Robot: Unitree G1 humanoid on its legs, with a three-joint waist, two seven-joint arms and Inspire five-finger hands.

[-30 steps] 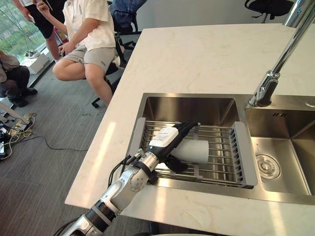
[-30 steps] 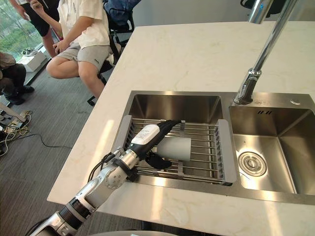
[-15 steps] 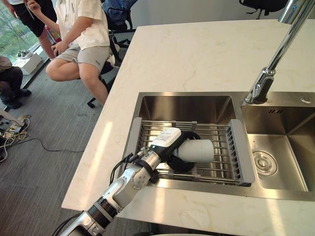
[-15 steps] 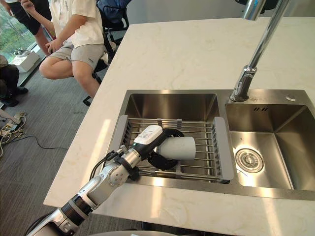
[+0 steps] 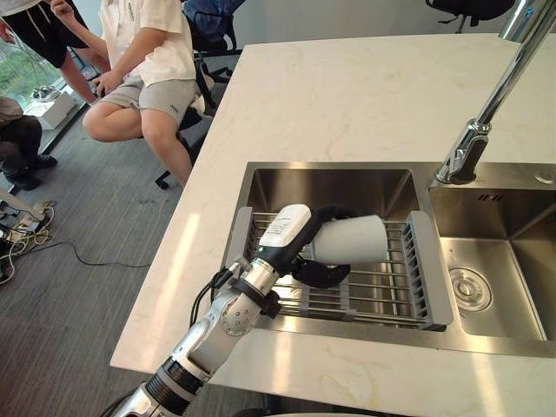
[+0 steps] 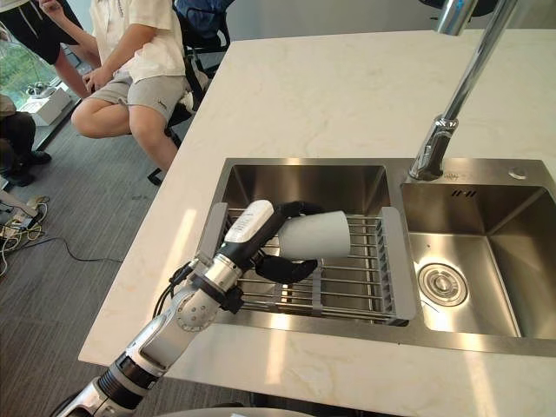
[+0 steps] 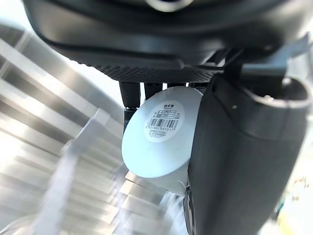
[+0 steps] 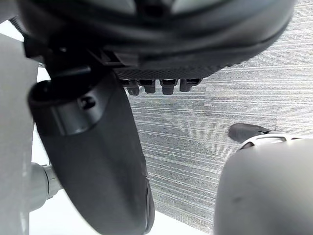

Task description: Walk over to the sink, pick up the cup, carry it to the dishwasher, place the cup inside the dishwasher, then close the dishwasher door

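Left eye view: the left hand [image 5: 289,236] reaches over the near rim of the double sink [image 5: 330,187], with its dark fingers and thumb curled round a white cup [image 5: 352,239]. The cup lies on its side in that grasp, mouth pointing toward the right basin, above the bars of the wire drying rack [image 5: 417,261] that spans the left basin. A chrome faucet [image 5: 473,148] rises from behind the divider between the basins. The pale marble countertop [image 5: 347,95] stretches beyond. A seated person [image 5: 156,52] is at the far left, on the grey carpet.

Right eye view: same scene, with the thumb showing under the cup and the fingers over its top.

Left wrist view: the cup's round base with a barcode label faces the camera, gripped between the thumb and the fingers, with the rack's bars blurred beneath.

Right wrist view: the right hand [image 8: 93,147] hangs over the carpet [image 8: 220,98], holding nothing. I cannot tell whether it is open or closed.
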